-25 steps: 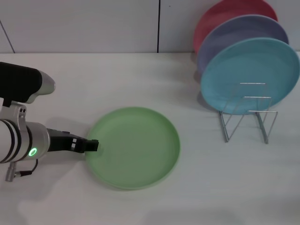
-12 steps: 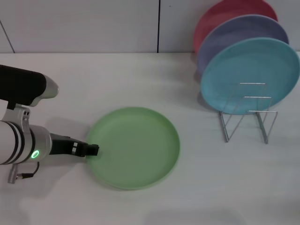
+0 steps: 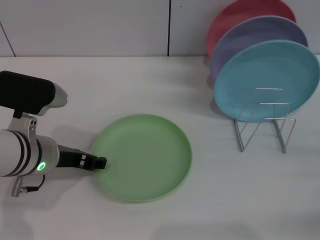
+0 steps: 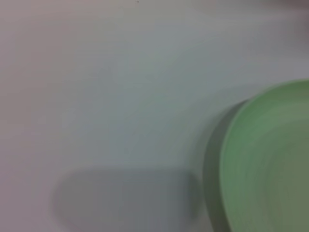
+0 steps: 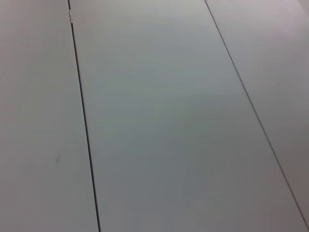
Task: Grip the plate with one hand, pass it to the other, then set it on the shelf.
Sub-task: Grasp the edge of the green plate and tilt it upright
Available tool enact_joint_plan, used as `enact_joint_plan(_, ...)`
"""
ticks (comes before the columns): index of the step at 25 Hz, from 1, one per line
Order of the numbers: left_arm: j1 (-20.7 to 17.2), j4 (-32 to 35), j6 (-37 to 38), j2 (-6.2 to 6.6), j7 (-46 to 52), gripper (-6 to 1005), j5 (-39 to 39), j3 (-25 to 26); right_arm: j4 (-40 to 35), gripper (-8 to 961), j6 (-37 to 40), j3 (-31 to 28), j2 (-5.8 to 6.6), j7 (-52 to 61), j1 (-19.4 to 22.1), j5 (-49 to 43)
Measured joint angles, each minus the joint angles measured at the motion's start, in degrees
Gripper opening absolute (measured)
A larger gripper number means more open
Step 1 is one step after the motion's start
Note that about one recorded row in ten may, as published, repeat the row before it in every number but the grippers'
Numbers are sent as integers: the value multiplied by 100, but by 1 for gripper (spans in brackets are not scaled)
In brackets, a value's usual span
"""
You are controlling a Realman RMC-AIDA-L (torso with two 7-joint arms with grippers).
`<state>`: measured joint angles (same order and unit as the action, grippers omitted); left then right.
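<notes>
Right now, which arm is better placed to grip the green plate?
The left. The left gripper is at the near-left rim of the plate, which lies flat on the table. The right arm is not visible in the head view.

A plain test bench, likely a lab: bare white tabletop (image 3: 150, 85), grey panelled wall (image 3: 100, 25) at twelve o'clock, thin silver wire plate rack (image 3: 262, 125) at two o'clock.
</notes>
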<state>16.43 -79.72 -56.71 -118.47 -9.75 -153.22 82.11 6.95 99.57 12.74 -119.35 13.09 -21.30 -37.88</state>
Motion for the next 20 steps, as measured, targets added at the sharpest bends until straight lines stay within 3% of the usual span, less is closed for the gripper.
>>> enact_joint_plan(7,37,-44,-100,0,0,793,-3,-24,0,819,0,0,-6,0,5,1)
enact_joint_plan(10,42,-62,-130,0,-1,610,-9,-27,0,819,0,0,-8,0,3,0)
enact_joint_plan(15,84,-65,-159,0,0,612,-25,-36,0,819,0,0,-9,0,3,1)
enact_joint_plan(20,157,-67,-213,0,0,520,-55,-77,0,819,1,0,-4,0,-1,1)
